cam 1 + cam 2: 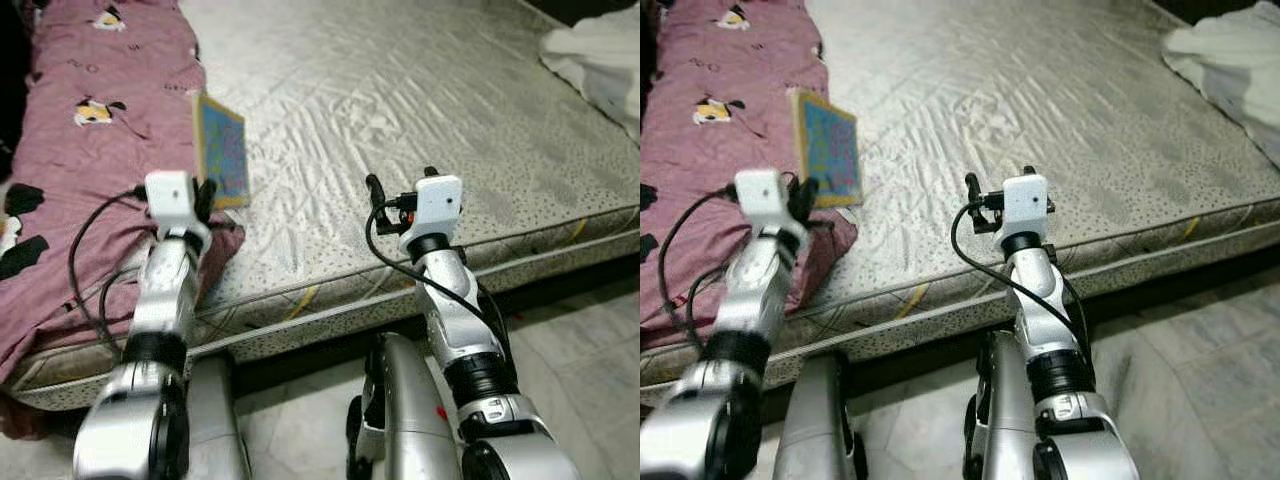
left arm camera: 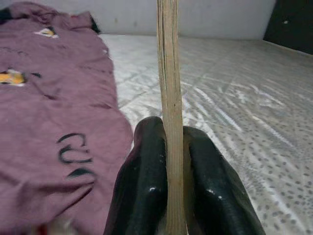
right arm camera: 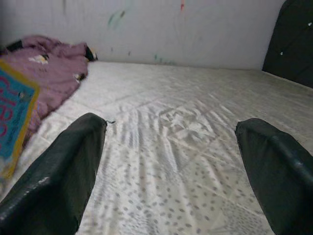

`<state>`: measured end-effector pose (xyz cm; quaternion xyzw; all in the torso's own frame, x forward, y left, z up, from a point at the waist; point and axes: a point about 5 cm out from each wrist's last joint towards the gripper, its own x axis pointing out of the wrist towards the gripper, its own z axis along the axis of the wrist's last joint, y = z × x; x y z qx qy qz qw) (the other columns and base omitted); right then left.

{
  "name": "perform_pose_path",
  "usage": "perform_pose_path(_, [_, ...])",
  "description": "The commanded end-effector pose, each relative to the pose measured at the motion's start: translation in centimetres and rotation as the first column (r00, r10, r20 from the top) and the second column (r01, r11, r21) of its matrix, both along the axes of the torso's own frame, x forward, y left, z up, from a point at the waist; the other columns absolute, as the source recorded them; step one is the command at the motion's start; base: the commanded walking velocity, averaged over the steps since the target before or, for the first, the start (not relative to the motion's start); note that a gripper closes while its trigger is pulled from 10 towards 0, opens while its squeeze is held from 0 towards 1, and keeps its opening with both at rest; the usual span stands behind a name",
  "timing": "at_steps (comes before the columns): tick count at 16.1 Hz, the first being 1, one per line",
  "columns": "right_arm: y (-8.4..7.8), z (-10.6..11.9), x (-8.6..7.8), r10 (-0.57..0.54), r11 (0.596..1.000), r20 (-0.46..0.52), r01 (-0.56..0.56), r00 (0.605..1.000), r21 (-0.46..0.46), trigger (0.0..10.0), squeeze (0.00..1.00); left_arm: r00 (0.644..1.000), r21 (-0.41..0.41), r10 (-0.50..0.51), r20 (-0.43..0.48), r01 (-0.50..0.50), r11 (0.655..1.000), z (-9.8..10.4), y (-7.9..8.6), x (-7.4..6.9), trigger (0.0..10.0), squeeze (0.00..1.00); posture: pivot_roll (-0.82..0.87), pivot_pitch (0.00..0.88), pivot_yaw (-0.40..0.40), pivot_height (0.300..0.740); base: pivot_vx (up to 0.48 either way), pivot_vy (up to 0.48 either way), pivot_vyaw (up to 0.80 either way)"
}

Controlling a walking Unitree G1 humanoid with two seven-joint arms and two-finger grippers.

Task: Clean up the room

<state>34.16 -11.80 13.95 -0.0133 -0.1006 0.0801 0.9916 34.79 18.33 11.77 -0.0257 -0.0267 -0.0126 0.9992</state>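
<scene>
Jaws of the left gripper [image 2: 173, 196] are pinching the lower edge of a thin picture book [image 1: 224, 150], one black finger on each side of its cream page block. Held on edge, the book stands upright above the mattress [image 1: 420, 110], its long axis running away from the robot toward the far wall [image 3: 195, 29], its blue cover with a yellow border facing the robot's right. Large pink letters show on that cover in the right wrist view, cut off and unreadable. Just to the left of the book lies a mauve blanket [image 1: 90, 130] printed with cartoon figures and black lettering that I cannot make out. Jaws of the right gripper [image 3: 171, 166] are spread wide, hovering over the near edge of the bare, grey quilted mattress. White bedding [image 1: 1230, 60] is bunched at the far right corner. Pale tiled floor [image 1: 1200, 380] runs below the bed.
</scene>
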Motion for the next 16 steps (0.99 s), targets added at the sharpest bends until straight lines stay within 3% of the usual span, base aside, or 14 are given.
perform_pose_path(1, [-0.2, 0.2, 0.2, -0.001, 1.000, 0.007, 0.001, 1.000, 0.027, 10.0, 0.00, 0.998, 0.020, -0.002, 0.057, 0.001, 1.000, 1.2, -0.4, -0.3, 0.0, 0.00, 0.05, 0.000, 0.008, 0.540, 0.000, 0.000, 0.00])
perform_pose_path(4, [0.3, 0.1, 0.3, 0.018, 0.998, 0.005, -0.018, 1.000, 0.056, 10.0, 0.00, 0.998, 0.011, 0.057, -0.002, -0.057, 0.998, -0.8, -0.2, -2.5, 0.0, 0.00, 0.06, 0.000, 0.005, 0.575, 0.000, 0.000, 0.00])
perform_pose_path(8, [0.3, 0.4, 0.5, 0.026, 0.997, 0.010, -0.027, 1.000, 0.066, 10.0, 0.00, 0.998, 0.037, 0.049, -0.030, -0.048, 0.998, -0.8, -0.5, -2.6, 0.0, 0.00, 0.05, 0.000, 0.000, 0.614, 0.000, 0.000, 0.00])
perform_pose_path(11, [0.3, 0.4, 0.5, 0.019, 0.997, 0.013, -0.020, 1.000, 0.078, 10.0, 0.00, 0.999, 0.041, 0.039, -0.029, -0.038, 0.998, -0.3, -1.1, -2.4, 2.1, 0.00, 0.04, 0.000, 0.010, 0.648, 0.000, 0.000, 0.00])
perform_pose_path(13, [0.5, 0.4, 0.4, 0.022, 0.997, 0.015, -0.023, 1.000, 0.079, 10.0, 0.00, 0.999, 0.068, 0.024, -0.036, -0.021, 0.997, -0.2, -1.4, -2.1, 10.0, 0.00, 0.04, 0.000, 0.010, 0.678, 0.000, 0.000, 0.00])
perform_pose_path(16, [0.4, 0.4, 0.4, 0.020, 0.997, 0.016, -0.021, 1.000, 0.076, 10.0, 0.00, 0.997, 0.094, 0.065, -0.035, -0.062, 0.994, 0.0, -1.6, -1.8, 10.0, 0.00, 0.04, 0.000, 0.004, 0.707, 0.000, 0.000, 0.00])
